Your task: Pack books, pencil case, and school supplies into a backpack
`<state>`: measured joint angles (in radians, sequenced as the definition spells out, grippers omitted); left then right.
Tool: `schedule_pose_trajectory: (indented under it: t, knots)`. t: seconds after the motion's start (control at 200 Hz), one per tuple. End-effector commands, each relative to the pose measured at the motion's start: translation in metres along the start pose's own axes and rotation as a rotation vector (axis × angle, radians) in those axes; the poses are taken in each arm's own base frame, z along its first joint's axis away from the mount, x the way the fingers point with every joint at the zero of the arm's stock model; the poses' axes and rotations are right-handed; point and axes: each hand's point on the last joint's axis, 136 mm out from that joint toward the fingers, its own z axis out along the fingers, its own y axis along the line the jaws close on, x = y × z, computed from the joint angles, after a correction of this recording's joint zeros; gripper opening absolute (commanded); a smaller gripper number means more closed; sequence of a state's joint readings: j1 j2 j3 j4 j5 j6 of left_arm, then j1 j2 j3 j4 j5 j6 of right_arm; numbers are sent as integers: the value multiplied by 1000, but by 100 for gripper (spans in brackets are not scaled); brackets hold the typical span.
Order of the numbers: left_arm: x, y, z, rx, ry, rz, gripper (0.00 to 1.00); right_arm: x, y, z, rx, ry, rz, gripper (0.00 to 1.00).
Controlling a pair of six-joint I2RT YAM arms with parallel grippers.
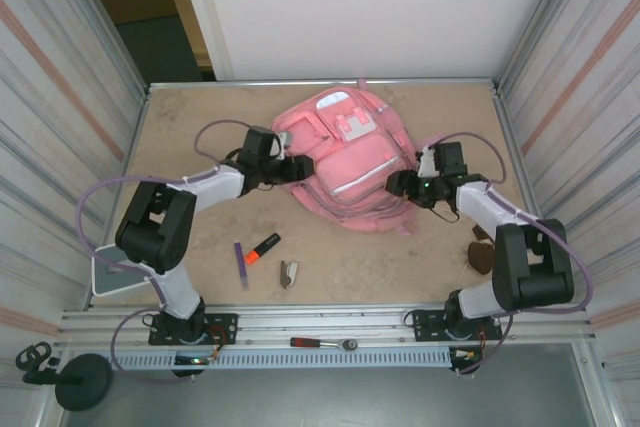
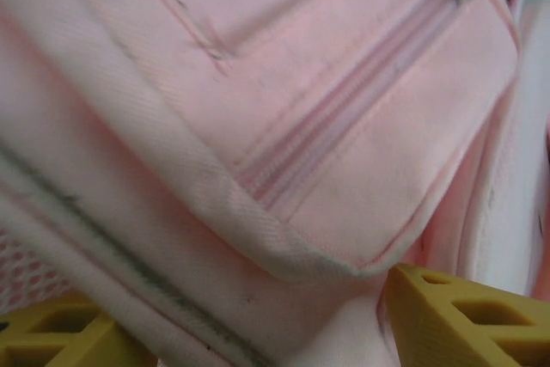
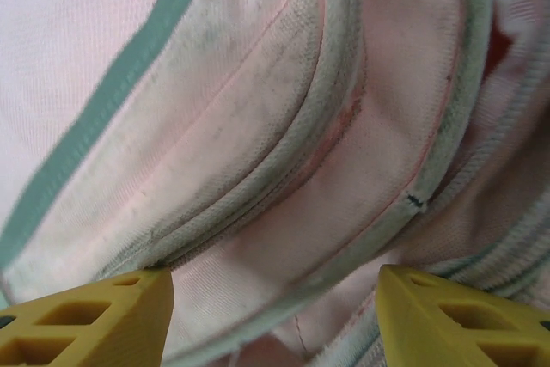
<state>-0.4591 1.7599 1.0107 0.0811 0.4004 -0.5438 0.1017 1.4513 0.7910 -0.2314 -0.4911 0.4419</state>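
On the far-centre of the table [image 1: 200,137]: item one, the pink backpack [image 1: 345,162], is lying flat with its front pockets facing up. Its long axis is running from the far wall toward the near right, with the top loop pointing at the far wall and the bottom edge pointing toward the right arm's side.

Item two, the left gripper [image 1: 293,169], is sitting against the backpack's left flank. In the left wrist view its yellow fingers [image 2: 464,315] are standing spread apart, with a zipped pocket corner [image 2: 344,238] bulging down between them. Whether they are pressing on the cloth cannot be told.

Item three, the right gripper [image 1: 397,185], is sitting against the backpack's right flank. Its yellow fingers [image 3: 94,324] are likewise standing wide apart, straddling folds of pink fabric edged with grey-green piping [image 3: 94,143].

On the near part of the table, well apart from the backpack, these are lying:
- an orange-and-black highlighter [image 1: 264,247], angled far-right to near-left
- just beside it, a thin purple pen [image 1: 240,263], running roughly near to far
- near both, a small silvery piece [image 1: 289,273]

On the front rail, a red-handled tool [image 1: 322,343] is lying crosswise.
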Motion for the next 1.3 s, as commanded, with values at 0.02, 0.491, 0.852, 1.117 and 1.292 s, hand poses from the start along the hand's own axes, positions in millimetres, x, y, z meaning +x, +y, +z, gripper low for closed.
schedule_pose_trajectory:
  t: [0.02,0.491,0.852,1.117,1.292]
  knots:
    - [39,-64,6,179,75,93,67,-50,-11,0,-5,-68,4,61]
    - [54,-94,-50,-90,-13,765,71,-154,5,-32,179,-203,-91,62]
    - [25,-70,-49,-188,-116,1468,73,-35,51,-39,93,-82,-225,65]
    - [14,-41,-4,-318,-4,1636,65,21,58,-27,73,-3,-250,65]
    - [7,-33,8,-379,-53,1654,50,33,55,-15,33,-5,-202,63]
